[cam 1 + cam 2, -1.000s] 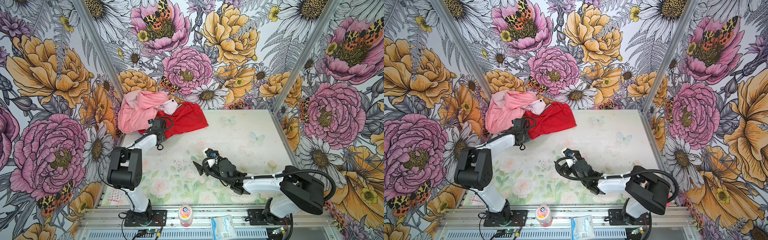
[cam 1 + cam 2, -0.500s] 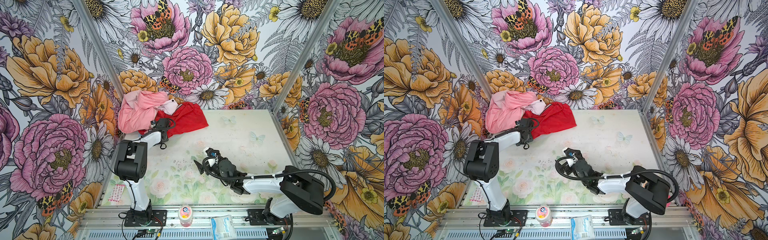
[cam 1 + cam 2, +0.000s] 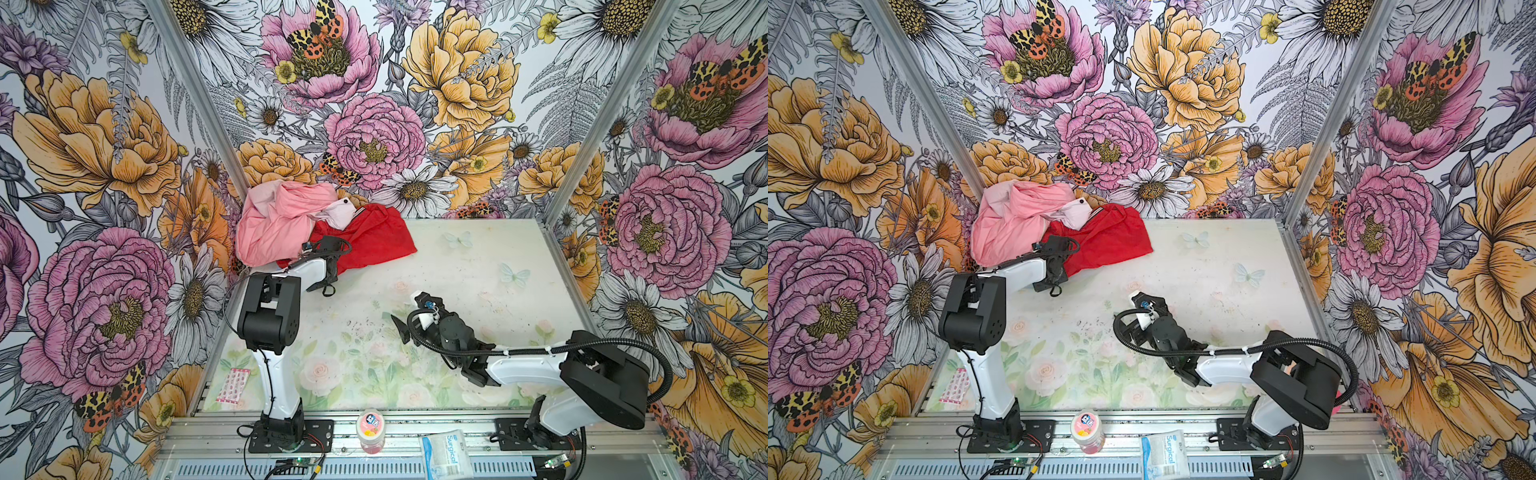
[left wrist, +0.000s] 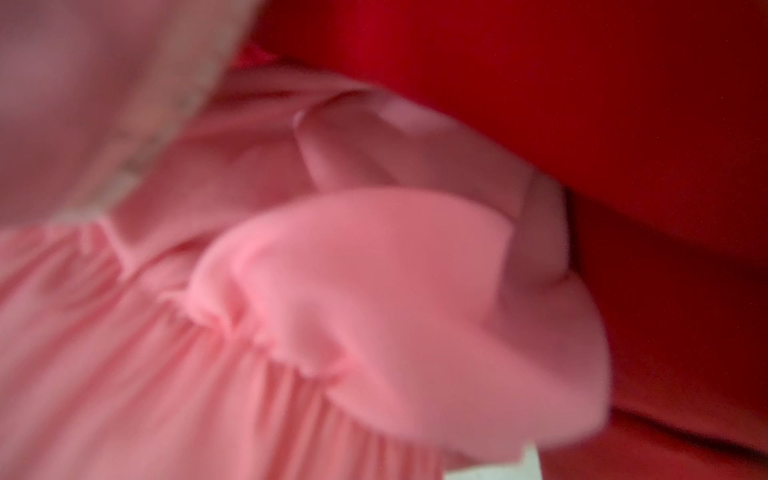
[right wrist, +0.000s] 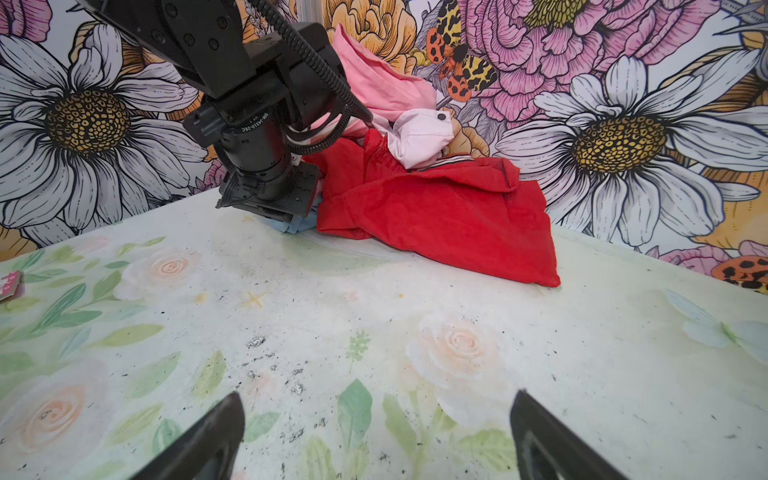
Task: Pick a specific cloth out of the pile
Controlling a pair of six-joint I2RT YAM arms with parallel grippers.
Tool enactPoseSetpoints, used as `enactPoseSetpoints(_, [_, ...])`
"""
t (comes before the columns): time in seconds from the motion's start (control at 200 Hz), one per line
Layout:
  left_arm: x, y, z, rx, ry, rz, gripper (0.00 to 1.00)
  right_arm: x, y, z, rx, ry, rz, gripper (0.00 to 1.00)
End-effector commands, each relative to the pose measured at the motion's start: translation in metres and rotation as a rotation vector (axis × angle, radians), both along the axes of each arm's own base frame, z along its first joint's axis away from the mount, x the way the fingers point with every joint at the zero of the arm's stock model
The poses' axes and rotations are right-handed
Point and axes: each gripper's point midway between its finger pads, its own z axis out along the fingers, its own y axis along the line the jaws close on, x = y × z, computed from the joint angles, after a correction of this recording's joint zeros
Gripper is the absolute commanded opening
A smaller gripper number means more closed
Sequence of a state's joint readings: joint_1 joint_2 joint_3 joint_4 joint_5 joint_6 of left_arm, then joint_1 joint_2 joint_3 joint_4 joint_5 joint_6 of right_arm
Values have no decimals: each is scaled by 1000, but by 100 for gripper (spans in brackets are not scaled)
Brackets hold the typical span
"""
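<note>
Flowered walls (image 3: 374,137) close three sides of the pale printed counter (image 3: 478,266). From my screen I see the pile (image 3: 1017,224) pushed into the far left corner: the pink jacket (image 3: 270,226) leans against the wall, and the red shirt (image 3: 374,243) spreads from under it toward the middle. The left arm (image 3: 309,270) reaches to the near edge of this pile. The left fingers are buried there, so no view shows them (the left wrist view gives only blurred pink and red folds). They are pressed together; whether they pinch fabric I cannot tell. The cloth (image 5: 293,226) shows in the right wrist view as a small light blue bit on the counter, directly under the left wrist and touching the red shirt's edge. The right fingers (image 5: 199,440) are spread wide, with only bare counter between them, well apart from the pile
</note>
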State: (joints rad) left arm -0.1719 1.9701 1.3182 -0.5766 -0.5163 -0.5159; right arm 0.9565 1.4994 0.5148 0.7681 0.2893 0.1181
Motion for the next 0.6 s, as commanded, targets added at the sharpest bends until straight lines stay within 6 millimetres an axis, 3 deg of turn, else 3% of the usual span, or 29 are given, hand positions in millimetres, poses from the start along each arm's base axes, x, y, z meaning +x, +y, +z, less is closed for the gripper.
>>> enactPoseSetpoints(0.0, [-2, 12, 35, 74, -61, 25, 0, 4, -5, 13, 30, -24, -28, 99])
enactPoseSetpoints(0.08, [-4, 13, 54, 110, -87, 4, 0, 4, -6, 12, 31, -19, -28, 100])
enactPoseSetpoints(0.19, [-10, 15, 54, 122, -72, -12, 0, 4, -4, 11, 33, -13, -22, 99])
enactPoseSetpoints(0.205, [-11, 16, 67, 118, -104, -7, 0, 5, -4, 12, 32, -12, -23, 100])
enactPoseSetpoints(0.345, [-19, 14, 86, 86, -143, -26, 0, 5, -6, 11, 24, -17, -29, 100])
enactPoseSetpoints(0.596, [-21, 19, 180, 12, -352, -44, 0, 7, -5, 9, 18, -11, -31, 100])
